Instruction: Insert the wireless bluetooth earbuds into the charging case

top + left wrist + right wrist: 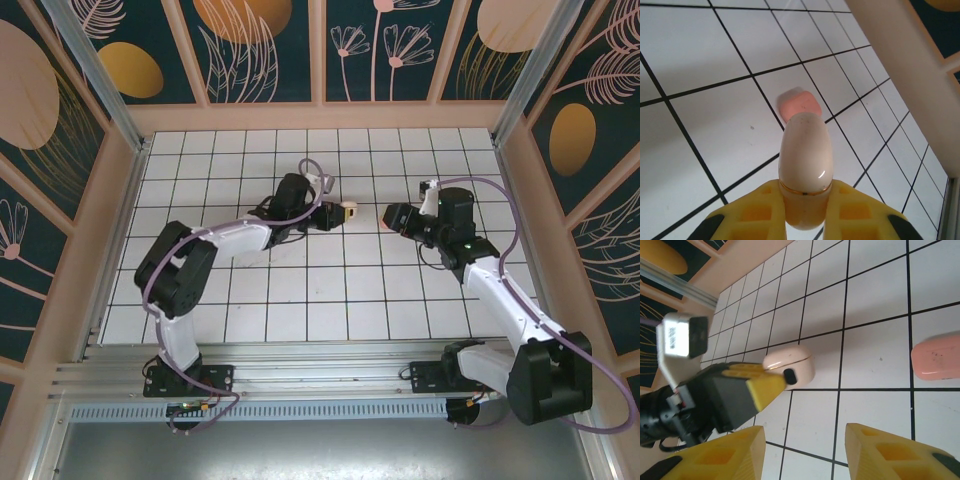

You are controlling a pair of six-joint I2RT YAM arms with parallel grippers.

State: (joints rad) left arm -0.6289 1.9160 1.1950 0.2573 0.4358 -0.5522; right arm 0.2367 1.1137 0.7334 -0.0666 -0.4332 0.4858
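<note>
"Charging case, position?"
"Beige, lid shut, apparently held well above the tiled table. It is clamped at one end by the left gripper. Right gripper faces it, jaws apart, nothing between them. A pink case lies flat on a tile nearby."
"Risks?"
"Shell is smooth and rounded, gripped by its end only. A push from the right gripper to open the lid may pivot it or squeeze it out. Whether earbuds are already inside, cannot tell. Pink case could get knocked."
"Any writing?"
"None on either case. White sticker above the left gripper: print too small to read."
</note>
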